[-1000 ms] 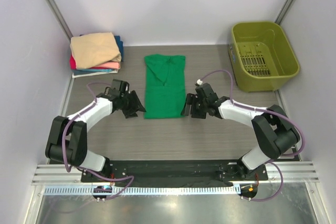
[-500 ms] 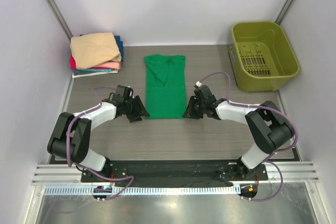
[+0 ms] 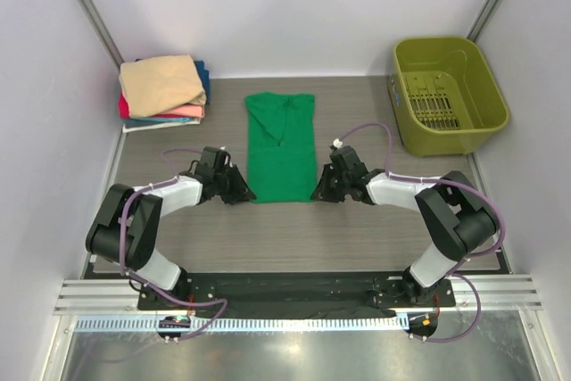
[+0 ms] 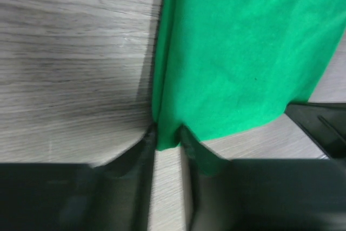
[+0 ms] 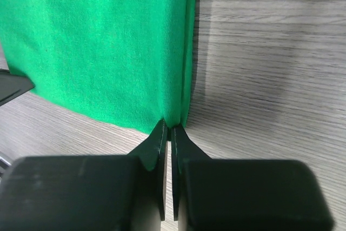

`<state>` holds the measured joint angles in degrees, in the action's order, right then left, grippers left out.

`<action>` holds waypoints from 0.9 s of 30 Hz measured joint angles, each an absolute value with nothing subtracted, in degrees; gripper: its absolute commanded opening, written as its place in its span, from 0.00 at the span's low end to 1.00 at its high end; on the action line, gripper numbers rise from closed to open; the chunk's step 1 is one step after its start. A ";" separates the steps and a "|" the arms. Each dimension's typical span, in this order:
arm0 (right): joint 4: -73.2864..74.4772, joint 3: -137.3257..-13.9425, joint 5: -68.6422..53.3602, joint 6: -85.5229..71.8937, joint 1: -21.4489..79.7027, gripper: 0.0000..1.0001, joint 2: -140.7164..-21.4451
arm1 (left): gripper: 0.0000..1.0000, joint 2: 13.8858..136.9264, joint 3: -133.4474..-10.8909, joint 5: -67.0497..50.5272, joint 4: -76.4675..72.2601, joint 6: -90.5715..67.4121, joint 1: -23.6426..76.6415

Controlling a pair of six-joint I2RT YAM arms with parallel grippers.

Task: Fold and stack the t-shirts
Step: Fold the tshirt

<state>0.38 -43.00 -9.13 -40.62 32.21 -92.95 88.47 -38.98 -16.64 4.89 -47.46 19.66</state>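
Observation:
A bright green t-shirt (image 3: 281,144) lies flat in the middle of the table, folded into a long narrow strip with its neck at the far end. My left gripper (image 3: 243,194) sits low at the shirt's near left corner. In the left wrist view its fingertips (image 4: 167,136) pinch that corner of green cloth (image 4: 243,52). My right gripper (image 3: 318,192) is at the near right corner. In the right wrist view its tips (image 5: 168,128) are shut on the folded edge of the shirt (image 5: 97,41). A stack of folded t-shirts (image 3: 162,86), tan on top, lies at the far left.
An olive-green plastic bin (image 3: 449,95) stands at the far right of the table. White walls close in the left, back and right sides. Both arms reach low across the wood-grain tabletop (image 3: 285,238) from the near edge.
Both grippers have closed on the green shirt's near corners. The shirt itself has not moved.

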 measured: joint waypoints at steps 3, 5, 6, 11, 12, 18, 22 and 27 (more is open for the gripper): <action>-0.14 -42.72 -9.15 -40.66 32.18 0.01 -93.01 | 0.00 89.80 -38.89 -16.53 3.60 -47.77 19.79; -0.40 -42.65 -9.17 -40.64 32.21 0.01 -93.01 | 0.00 90.39 -39.18 -17.04 2.74 -47.75 19.94; -0.47 -42.59 -9.17 -40.64 32.21 0.01 -93.01 | 0.00 90.72 -39.31 -17.17 2.35 -47.77 20.16; -0.40 -42.13 -9.10 -40.58 32.21 0.01 -92.31 | 0.00 90.32 -39.27 -16.53 1.98 -47.75 21.52; -0.14 -41.60 -9.06 -40.49 32.21 0.01 -91.50 | 0.00 89.60 -38.70 -16.14 2.09 -47.79 22.00; 3.75 -37.10 -9.10 -40.45 32.82 0.01 -82.50 | 0.00 80.12 -33.41 -14.39 6.52 -49.19 26.74; 7.01 -34.61 -8.64 -40.77 35.03 0.01 -75.22 | 0.00 69.91 -29.87 -12.71 10.79 -51.53 30.50; 12.19 -31.79 -6.76 -43.46 40.99 0.01 -64.03 | 0.00 55.53 -27.27 -10.22 18.26 -55.57 34.09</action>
